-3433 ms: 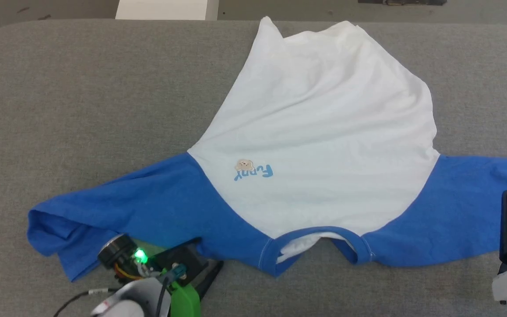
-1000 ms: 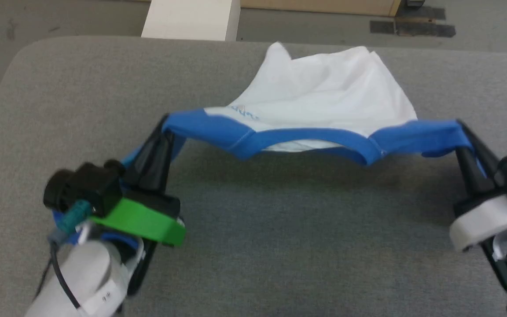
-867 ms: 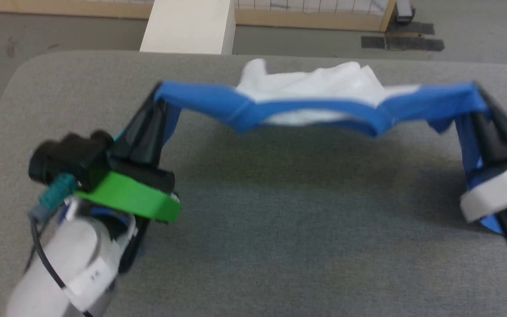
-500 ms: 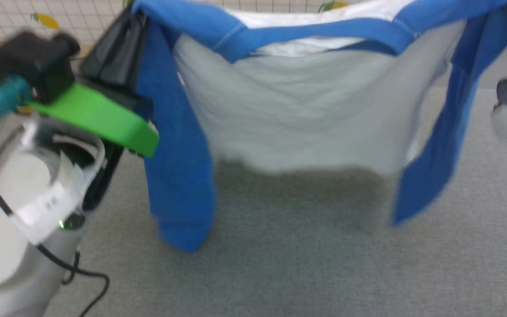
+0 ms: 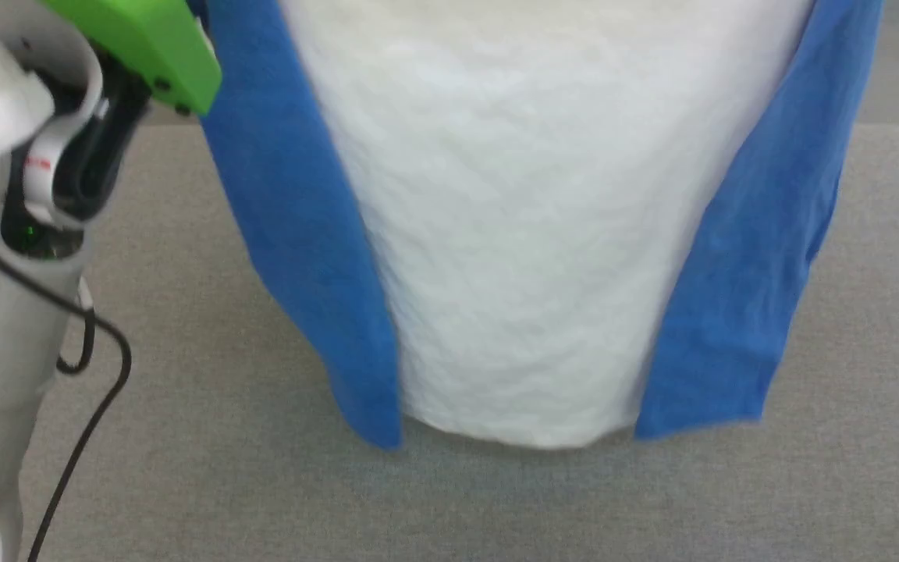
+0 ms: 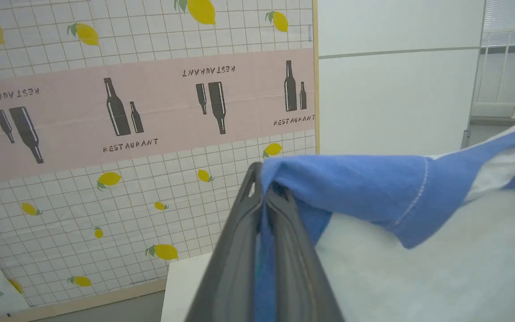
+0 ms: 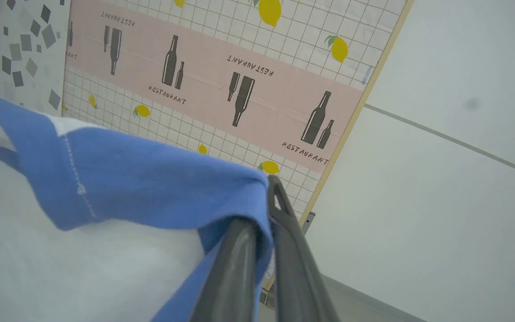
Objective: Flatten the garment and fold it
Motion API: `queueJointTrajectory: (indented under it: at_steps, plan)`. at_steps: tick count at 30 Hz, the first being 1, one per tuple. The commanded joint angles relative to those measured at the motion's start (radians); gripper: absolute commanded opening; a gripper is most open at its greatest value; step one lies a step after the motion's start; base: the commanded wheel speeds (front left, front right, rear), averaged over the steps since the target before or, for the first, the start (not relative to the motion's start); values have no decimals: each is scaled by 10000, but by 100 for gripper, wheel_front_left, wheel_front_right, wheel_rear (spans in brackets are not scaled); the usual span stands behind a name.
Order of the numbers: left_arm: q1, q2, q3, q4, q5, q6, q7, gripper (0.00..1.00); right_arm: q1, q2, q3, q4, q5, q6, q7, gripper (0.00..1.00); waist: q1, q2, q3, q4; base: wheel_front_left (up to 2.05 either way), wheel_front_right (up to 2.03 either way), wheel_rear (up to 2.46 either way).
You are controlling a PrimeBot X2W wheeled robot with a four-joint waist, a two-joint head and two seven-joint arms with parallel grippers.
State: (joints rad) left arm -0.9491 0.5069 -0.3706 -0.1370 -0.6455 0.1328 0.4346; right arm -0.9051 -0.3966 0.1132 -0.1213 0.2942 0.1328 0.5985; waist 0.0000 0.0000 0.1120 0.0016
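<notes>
You had a plain grey cloth-covered surface (image 5: 184,484) spread below you. Behind it stood a wall panel (image 6: 128,201), a white grid dotted with yellow lemons, crossed by a pink band (image 6: 159,107) of dark bottles and the word RESTAURANT. A thin wooden strip (image 6: 315,76) edged the panel, and a bare white wall (image 6: 396,98) ran beside it. A pale railing (image 6: 508,67) showed beyond, and the light was even.

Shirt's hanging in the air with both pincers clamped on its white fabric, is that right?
Not quite: the shirt hangs with both pincers clamped, but on blue fabric, not white. The left wrist view shows the left pincer shut on blue cloth, the right wrist view the right pincer likewise.
</notes>
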Motion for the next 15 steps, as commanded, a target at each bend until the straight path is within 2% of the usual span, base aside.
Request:
queueJointTrajectory:
  at_steps: [1, 10, 15]
  plan:
    - [-399, -79, -41, 211, 56, 39, 85, 0, -418, -28, 52, 270, -41, -21, 25, 0, 0, 0, 671, 49, 0, 0, 0]
    - [-2973, -663, -188, 2162, 935, 303, -235, 0, -3258, -41, 686, 2492, -863, -21, -395, 0, 0, 0, 2773, 68, 0, 0, 0]
    - [-4580, -983, 20, 3189, 1632, 625, -1370, 0, -5093, 88, 885, 3733, -1824, -21, -1224, 0, 0, 0, 3833, 49, 0, 0, 0]
